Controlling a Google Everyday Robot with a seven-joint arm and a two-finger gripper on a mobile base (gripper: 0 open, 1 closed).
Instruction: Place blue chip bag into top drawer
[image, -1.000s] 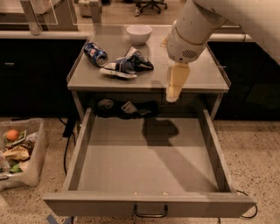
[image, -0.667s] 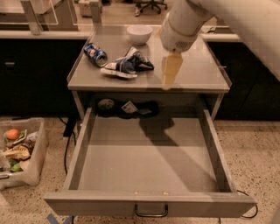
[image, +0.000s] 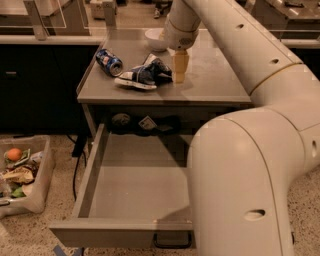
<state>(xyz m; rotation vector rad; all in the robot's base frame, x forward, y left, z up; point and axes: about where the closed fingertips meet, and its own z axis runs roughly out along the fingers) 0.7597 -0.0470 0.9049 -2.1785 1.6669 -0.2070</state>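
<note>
The blue chip bag (image: 145, 74) lies crumpled on the grey counter top (image: 210, 85), dark blue with white edges. My gripper (image: 179, 70) hangs just to the right of the bag, its tan fingers pointing down at the counter, close beside the bag's right edge. The top drawer (image: 125, 195) stands pulled out below the counter, its flat grey bottom bare; my white arm covers its right part. The dark wire handle (image: 172, 244) shows under its front.
A blue soda can (image: 109, 61) lies left of the bag. A white bowl (image: 156, 39) stands at the counter's back. Dark items (image: 145, 124) sit at the drawer's back. A bin with scraps (image: 20, 172) is on the floor at left.
My gripper has moved left and toward the back of the counter, from near the counter's front right to right beside the chip bag. My arm now fills the right side.
</note>
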